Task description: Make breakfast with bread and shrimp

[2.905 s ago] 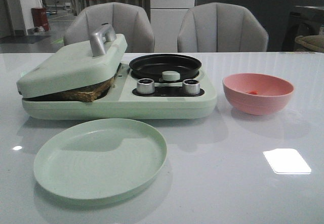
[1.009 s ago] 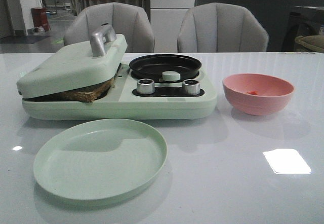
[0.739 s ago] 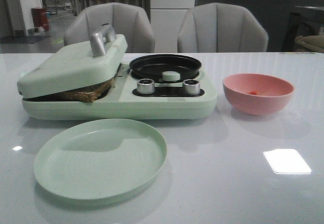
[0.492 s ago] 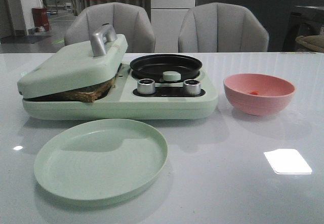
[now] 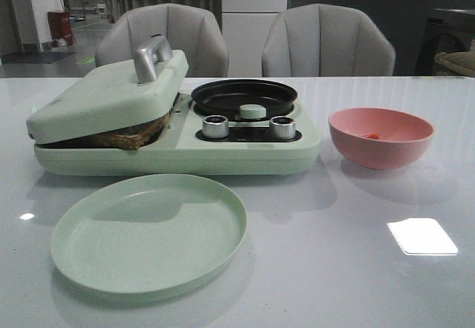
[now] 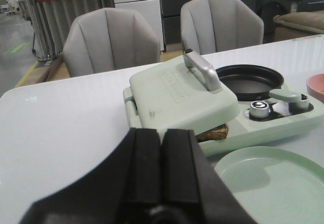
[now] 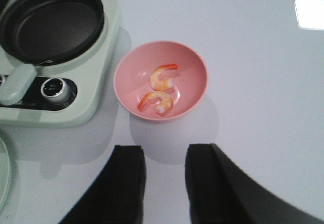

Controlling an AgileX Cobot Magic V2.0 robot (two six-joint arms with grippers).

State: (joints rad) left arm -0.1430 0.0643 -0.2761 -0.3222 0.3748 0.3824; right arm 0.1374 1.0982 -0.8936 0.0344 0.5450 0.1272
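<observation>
Bread (image 5: pixel 119 137) lies inside the pale green sandwich maker (image 5: pixel 178 131), under its nearly closed lid (image 5: pixel 104 94); only a brown crust edge shows, also in the left wrist view (image 6: pixel 212 132). Two curled orange-pink shrimp (image 7: pixel 163 77) (image 7: pixel 157 102) lie in the pink bowl (image 7: pixel 195 89), which stands right of the maker (image 5: pixel 404 146). My left gripper (image 6: pixel 161 138) is shut and empty, left of the maker. My right gripper (image 7: pixel 164 155) is open and empty, above the table just before the bowl. Neither gripper shows in the front view.
An empty pale green plate (image 5: pixel 148 231) lies in front of the maker. A black round pan (image 5: pixel 243 94) and two silver knobs (image 5: pixel 215 126) sit on the maker's right half. Two grey chairs (image 5: pixel 326 42) stand behind the white table (image 5: pixel 356 269).
The front view has shifted very slightly; the objects have not moved.
</observation>
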